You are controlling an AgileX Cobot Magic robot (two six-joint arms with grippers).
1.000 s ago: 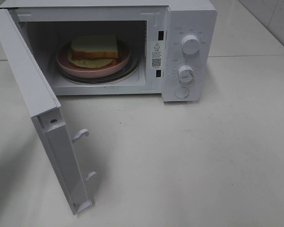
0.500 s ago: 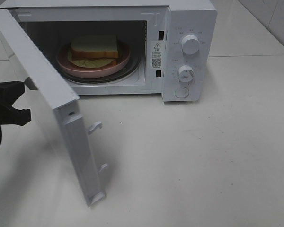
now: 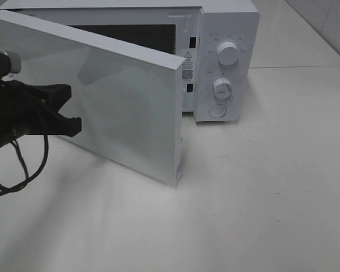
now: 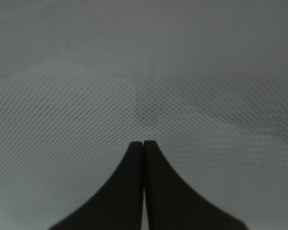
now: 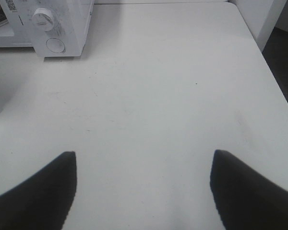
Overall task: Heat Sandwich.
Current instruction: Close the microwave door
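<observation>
Because the door (image 3: 119, 107) is standing partway shut across the mouth of the microwave (image 3: 226, 22), the sandwich is showing in no view. Judging by the task, it is sitting inside, behind that panel, and its long axis cannot be told. The left gripper (image 4: 143, 143), jaws pressed together on nothing, is pointing its tips at the door's dotted outer face, touching it or just off it, so the sandwich is lying beyond the jaws, through the door. The right gripper (image 5: 144, 154), jaws spread wide and empty, is hovering over the table (image 5: 149, 96), well apart from the knobs (image 3: 226, 54). The left arm is nearer, so it is looking the likelier one for pushing the door home.
</observation>
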